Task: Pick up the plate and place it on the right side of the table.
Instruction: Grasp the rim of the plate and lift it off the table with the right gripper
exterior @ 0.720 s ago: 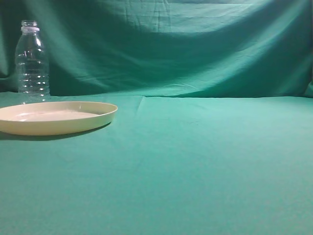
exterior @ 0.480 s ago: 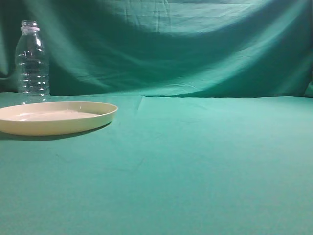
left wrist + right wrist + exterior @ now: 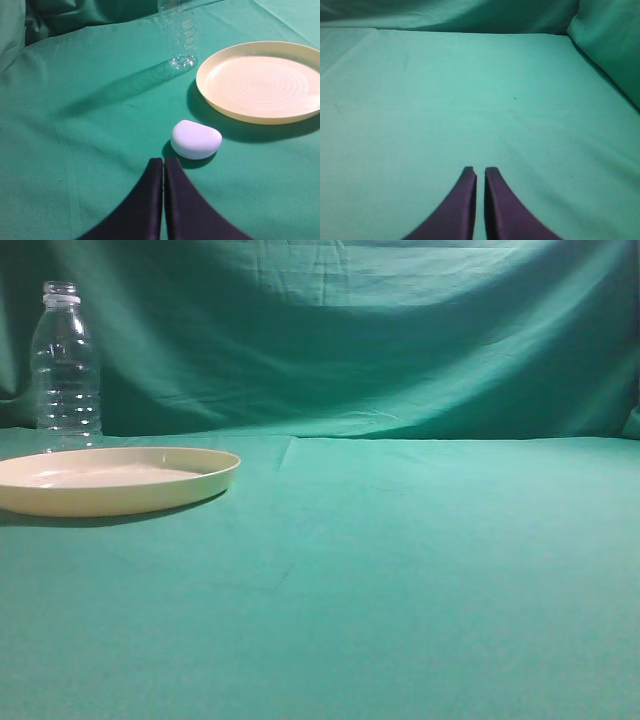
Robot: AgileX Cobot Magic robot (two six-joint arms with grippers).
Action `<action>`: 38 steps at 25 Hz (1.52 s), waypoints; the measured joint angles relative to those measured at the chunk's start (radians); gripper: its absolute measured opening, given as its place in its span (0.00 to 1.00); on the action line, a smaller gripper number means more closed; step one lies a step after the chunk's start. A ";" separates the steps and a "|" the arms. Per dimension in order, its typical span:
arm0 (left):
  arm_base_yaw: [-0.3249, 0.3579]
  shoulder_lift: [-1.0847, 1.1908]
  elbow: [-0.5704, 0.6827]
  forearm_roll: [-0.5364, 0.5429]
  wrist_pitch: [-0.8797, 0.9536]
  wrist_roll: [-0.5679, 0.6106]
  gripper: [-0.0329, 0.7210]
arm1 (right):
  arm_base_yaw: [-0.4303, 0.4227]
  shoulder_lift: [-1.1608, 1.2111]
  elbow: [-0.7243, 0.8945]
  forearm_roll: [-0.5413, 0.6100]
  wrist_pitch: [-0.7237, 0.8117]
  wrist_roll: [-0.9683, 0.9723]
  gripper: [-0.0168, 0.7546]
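The cream-yellow plate (image 3: 115, 478) lies flat at the left of the teal table (image 3: 400, 570). It also shows in the left wrist view (image 3: 262, 82), up and to the right of my left gripper (image 3: 163, 161). That gripper is shut and empty, hovering over bare cloth just short of a small white pebble-shaped object (image 3: 196, 139). My right gripper (image 3: 480, 171) is shut, with only a thin gap between the jaws. It holds nothing and hangs over bare cloth (image 3: 470, 100). Neither gripper shows in the exterior view.
A clear ribbed plastic bottle (image 3: 66, 365) stands upright behind the plate; its base shows in the left wrist view (image 3: 181, 37). A draped green backdrop (image 3: 350, 330) closes the far side. A cloth fold rises at the right (image 3: 610, 45).
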 joint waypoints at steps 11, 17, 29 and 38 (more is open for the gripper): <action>0.000 0.000 0.000 0.000 0.000 0.000 0.04 | 0.000 0.000 0.000 0.034 -0.289 -0.100 0.11; 0.000 0.000 0.000 0.000 0.000 0.000 0.04 | 0.000 0.000 -0.009 0.051 -0.555 -0.009 0.11; 0.000 0.000 0.000 0.000 0.000 0.000 0.04 | 0.000 0.399 -0.459 0.059 0.161 0.015 0.11; 0.000 0.000 0.000 0.000 0.000 0.000 0.04 | 0.000 0.685 -0.583 0.171 0.236 0.003 0.11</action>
